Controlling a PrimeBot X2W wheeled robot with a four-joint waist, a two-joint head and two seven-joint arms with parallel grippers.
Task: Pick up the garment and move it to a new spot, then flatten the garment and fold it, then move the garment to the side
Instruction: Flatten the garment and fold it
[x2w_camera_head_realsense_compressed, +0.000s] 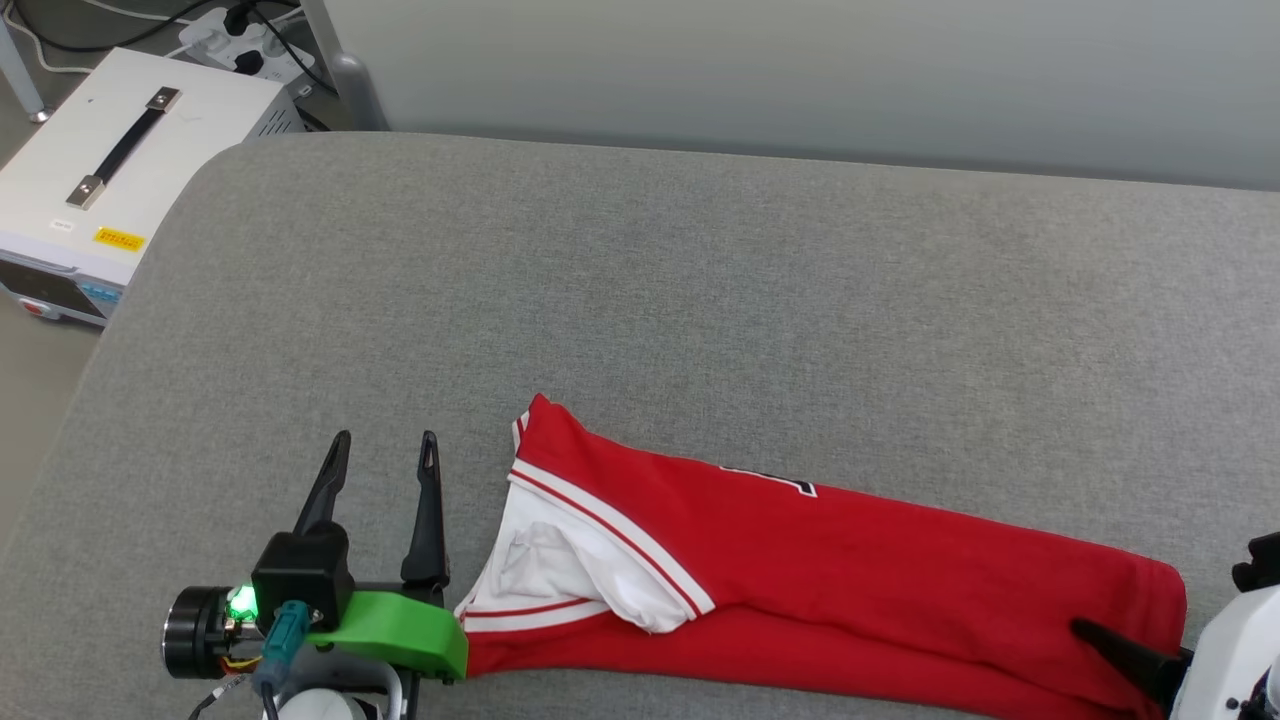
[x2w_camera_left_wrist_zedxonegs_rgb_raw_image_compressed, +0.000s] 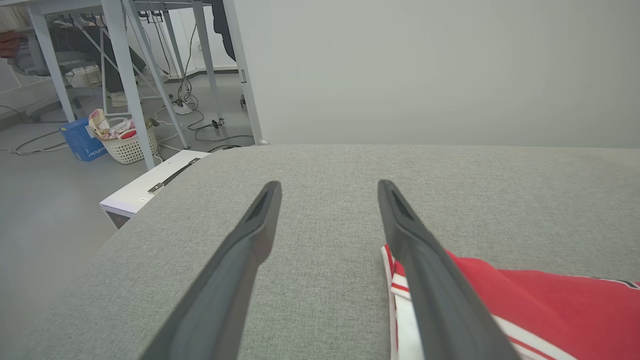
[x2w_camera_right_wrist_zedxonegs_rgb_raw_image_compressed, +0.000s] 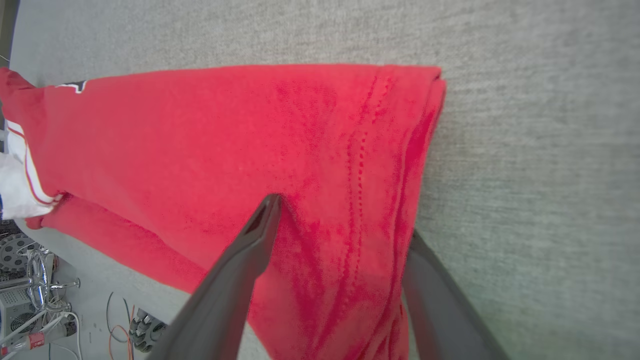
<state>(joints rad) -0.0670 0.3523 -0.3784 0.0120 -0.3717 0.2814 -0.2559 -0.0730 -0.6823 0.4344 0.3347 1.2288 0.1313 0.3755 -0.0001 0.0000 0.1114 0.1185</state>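
Two released claws: left claw (x2w_camera_head_realsense_compressed: 386, 437) beside the garment (x2w_camera_head_realsense_compressed: 850, 560), right claw (x2w_camera_right_wrist_zedxonegs_rgb_raw_image_compressed: 342, 217) astride its hem (white box (x2w_camera_head_realsense_compressed: 120, 170) beside the cushion (x2w_camera_head_realsense_compressed: 700, 300))

The garment (x2w_camera_head_realsense_compressed: 850, 560) is laid as a long red band from lower centre to lower right on the grey padded surface (x2w_camera_head_realsense_compressed: 700, 300). At lower left the left gripper (x2w_camera_head_realsense_compressed: 385, 445) is held spread beside the white sleeve; one finger of the right gripper (x2w_camera_head_realsense_compressed: 1115, 645) is seen on the band's right end.
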